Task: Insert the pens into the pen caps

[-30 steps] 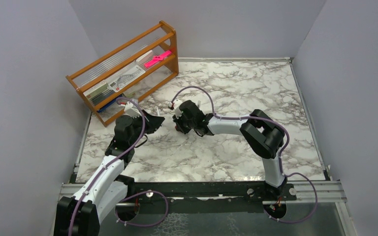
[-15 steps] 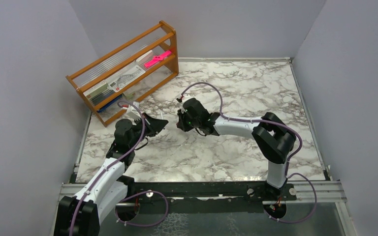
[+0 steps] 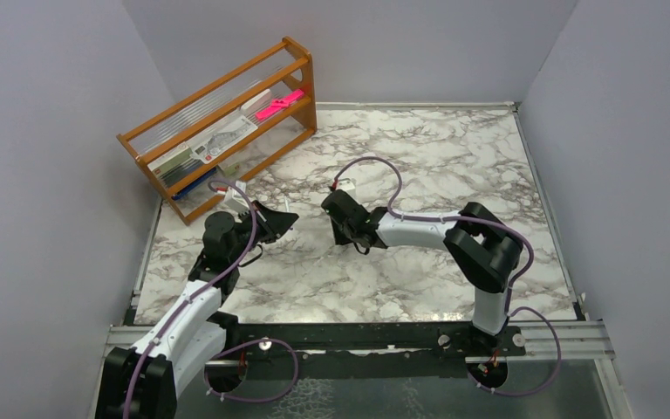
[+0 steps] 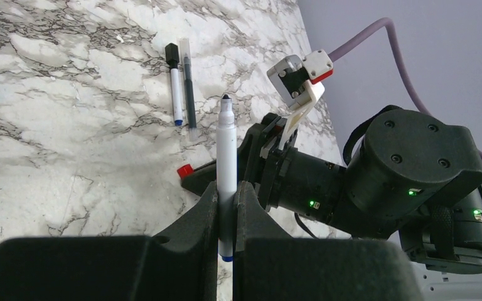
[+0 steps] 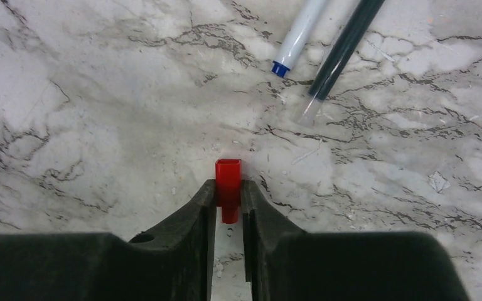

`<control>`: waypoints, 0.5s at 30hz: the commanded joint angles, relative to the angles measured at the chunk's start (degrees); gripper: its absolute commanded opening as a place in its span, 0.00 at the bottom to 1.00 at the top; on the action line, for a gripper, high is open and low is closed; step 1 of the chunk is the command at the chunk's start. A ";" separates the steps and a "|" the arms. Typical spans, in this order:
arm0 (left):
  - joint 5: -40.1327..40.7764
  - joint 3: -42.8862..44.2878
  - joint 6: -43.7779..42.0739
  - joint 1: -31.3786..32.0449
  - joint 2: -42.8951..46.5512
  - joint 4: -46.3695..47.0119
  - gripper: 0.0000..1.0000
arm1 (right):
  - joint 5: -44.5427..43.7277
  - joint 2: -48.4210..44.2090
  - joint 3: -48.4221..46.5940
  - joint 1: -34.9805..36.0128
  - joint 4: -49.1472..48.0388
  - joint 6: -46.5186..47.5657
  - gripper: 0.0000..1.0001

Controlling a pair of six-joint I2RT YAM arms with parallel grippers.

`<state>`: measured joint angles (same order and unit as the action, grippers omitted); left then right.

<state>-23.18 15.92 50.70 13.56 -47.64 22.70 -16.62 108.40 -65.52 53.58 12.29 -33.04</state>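
My left gripper (image 4: 227,195) is shut on a white pen (image 4: 226,147) with a blue end; its dark tip sticks out past the fingers. In the top view this gripper (image 3: 281,222) sits left of centre. My right gripper (image 5: 229,191) has a red pen cap (image 5: 228,180) pinched between its fingertips, open end outward, low over the marble. The left wrist view shows that cap (image 4: 185,170) just left of the held pen. Two more pens lie side by side on the table: a white one (image 5: 298,34) with a black cap (image 4: 171,54) and a dark slim one (image 5: 342,47).
A wooden rack (image 3: 227,122) stands at the back left with flat items and a pink object (image 3: 279,105) in it. Grey walls close in the marble table (image 3: 454,157) on three sides. The right arm's purple cable (image 3: 375,166) arches over the middle.
The right gripper has drawn back to the right, away from the left gripper, and tipped down toward the table. The left gripper shifted a little right early on, then held still.
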 commanded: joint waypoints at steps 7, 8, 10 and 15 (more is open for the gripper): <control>-1.41 -1.33 -0.50 -0.29 -0.33 2.09 0.00 | -5.91 1.47 -2.71 0.45 6.39 1.93 0.44; -1.38 -1.33 -0.65 -0.29 -0.41 2.09 0.00 | -6.18 1.86 -3.44 0.45 6.65 2.47 0.44; -1.40 -1.14 -0.77 -0.25 -0.66 2.08 0.00 | -6.11 2.59 -4.33 0.42 7.11 3.21 0.43; -1.34 -1.07 -1.34 -0.29 -1.01 2.09 0.00 | -5.72 4.32 -5.66 0.47 6.87 4.74 0.40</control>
<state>-23.18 15.16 50.48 13.56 -48.36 23.09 -20.34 110.39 -69.45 53.80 17.85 -30.22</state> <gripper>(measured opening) 0.067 0.415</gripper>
